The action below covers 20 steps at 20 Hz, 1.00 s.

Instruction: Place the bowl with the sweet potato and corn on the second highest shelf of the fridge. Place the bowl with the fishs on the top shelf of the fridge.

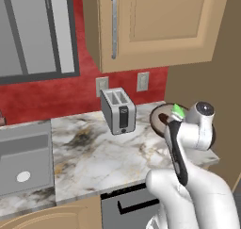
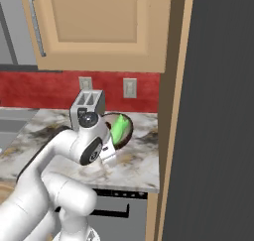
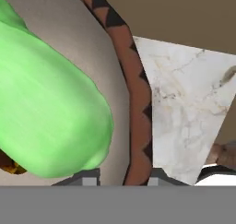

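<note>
Corn (image 3: 50, 103) bulks bright green closest to the hand camera, lying inside the small dark bowl (image 3: 136, 98), whose brown rim runs up between the two fingertips. One fingertip (image 3: 85, 177) sits inside the rim, the other outside it, so the gripper (image 3: 123, 179) is open around the bowl's wall. That bowl rests on the marble counter (image 1: 94, 148), right of the toaster (image 1: 118, 111), near the counter's far right end beside the fridge (image 2: 218, 116).

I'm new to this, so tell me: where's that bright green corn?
The corn lies in the bowl on the marble counter, right of the toaster, near the counter's right end.
</note>
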Available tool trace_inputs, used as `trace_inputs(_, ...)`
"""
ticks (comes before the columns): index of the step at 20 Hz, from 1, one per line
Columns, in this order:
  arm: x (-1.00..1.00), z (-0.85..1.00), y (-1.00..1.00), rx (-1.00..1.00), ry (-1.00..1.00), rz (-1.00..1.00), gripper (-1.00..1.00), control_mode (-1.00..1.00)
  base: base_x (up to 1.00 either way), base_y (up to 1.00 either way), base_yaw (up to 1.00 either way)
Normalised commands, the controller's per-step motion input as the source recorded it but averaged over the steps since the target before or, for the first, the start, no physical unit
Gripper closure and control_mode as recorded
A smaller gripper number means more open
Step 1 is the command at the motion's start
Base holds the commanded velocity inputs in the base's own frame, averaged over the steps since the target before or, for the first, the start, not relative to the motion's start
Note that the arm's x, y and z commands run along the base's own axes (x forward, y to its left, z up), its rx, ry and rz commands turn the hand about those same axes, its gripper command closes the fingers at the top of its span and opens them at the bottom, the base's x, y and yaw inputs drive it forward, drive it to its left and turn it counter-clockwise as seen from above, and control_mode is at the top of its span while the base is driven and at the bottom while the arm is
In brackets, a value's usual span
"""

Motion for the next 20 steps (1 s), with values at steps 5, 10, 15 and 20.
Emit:
trace_inputs(5, -1.0, 1.0, 0.09, 0.0, -0.08, -0.02, 1.0, -1.0, 0.0, 0.0, 0.0)
trace_inputs(10, -0.97, 1.0, 0.26, 0.06, 0.16, 0.0, 1.0, -1.0, 0.0, 0.0, 0.0)
trace_inputs(15, -0.7, 0.67, 0.59, 0.03, 0.32, 0.0, 1.0, -1.0, 0.0, 0.0, 0.0)
trace_inputs(20, -0.58, 0.08, 0.49, 0.0, 0.1, 0.0, 1.0, -1.0, 0.0, 0.0, 0.0)
